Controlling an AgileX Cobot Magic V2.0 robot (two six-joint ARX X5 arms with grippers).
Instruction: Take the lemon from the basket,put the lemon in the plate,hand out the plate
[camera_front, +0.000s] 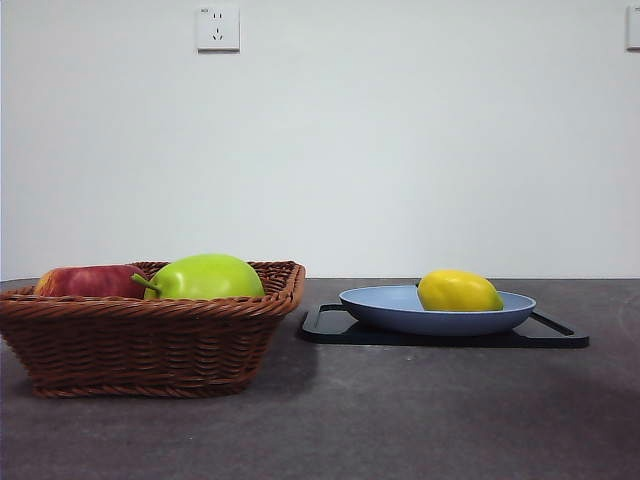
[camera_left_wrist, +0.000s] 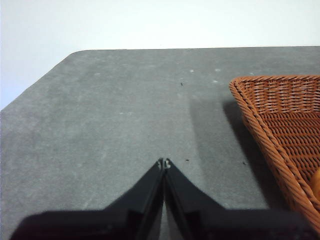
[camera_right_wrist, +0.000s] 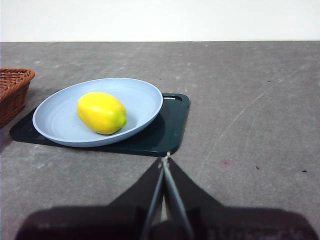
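Note:
The yellow lemon (camera_front: 458, 290) lies in the light blue plate (camera_front: 380, 305), which rests on a flat black tray (camera_front: 330, 330) at the right of the table. In the right wrist view the lemon (camera_right_wrist: 101, 112) sits in the plate (camera_right_wrist: 142, 97), a short way ahead of my right gripper (camera_right_wrist: 165, 158), which is shut and empty. The brown wicker basket (camera_front: 140, 345) stands at the left. My left gripper (camera_left_wrist: 164, 162) is shut and empty over bare table beside the basket (camera_left_wrist: 280, 120). Neither gripper shows in the front view.
A yellow-green stemmed fruit (camera_front: 205, 277) and a red apple (camera_front: 88, 281) lie in the basket. The black tray (camera_right_wrist: 165, 130) sticks out past the plate. A wall socket (camera_front: 218, 28) is on the white wall behind.

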